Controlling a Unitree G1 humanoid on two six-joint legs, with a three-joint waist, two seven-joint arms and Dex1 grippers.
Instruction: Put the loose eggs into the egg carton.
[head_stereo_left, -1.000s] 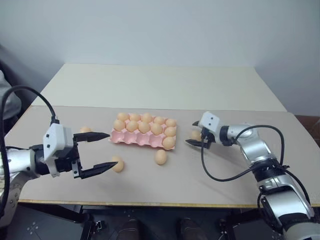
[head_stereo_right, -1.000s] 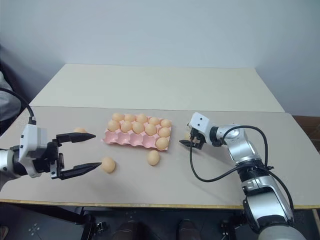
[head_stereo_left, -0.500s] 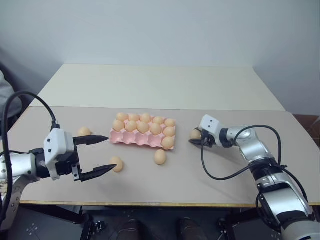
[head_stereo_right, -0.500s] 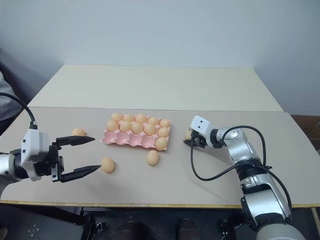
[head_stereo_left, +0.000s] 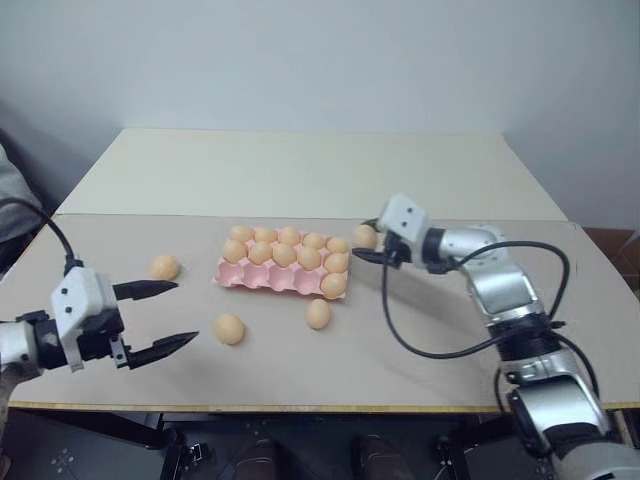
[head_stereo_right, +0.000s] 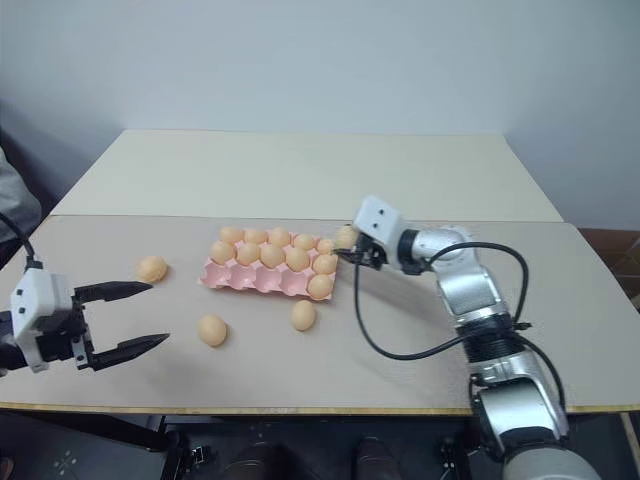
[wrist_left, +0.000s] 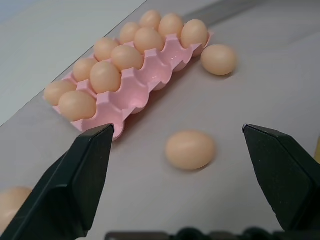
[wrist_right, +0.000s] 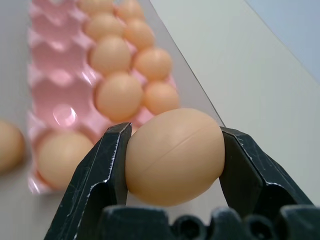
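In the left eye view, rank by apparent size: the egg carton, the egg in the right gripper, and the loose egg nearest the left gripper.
1. The egg carton, by far the largest.
2. The loose egg nearest the left gripper.
3. The held egg in the right gripper.
The two eggs look nearly alike; the held one is partly hidden, so that order is unsure.

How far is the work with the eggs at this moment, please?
Done: the egg carton already holds eleven eggs, with four empty cups along its near row. In hand: the right gripper is shut on an egg beside the carton's right end. Left: three loose eggs on the table; the left gripper is open and empty.
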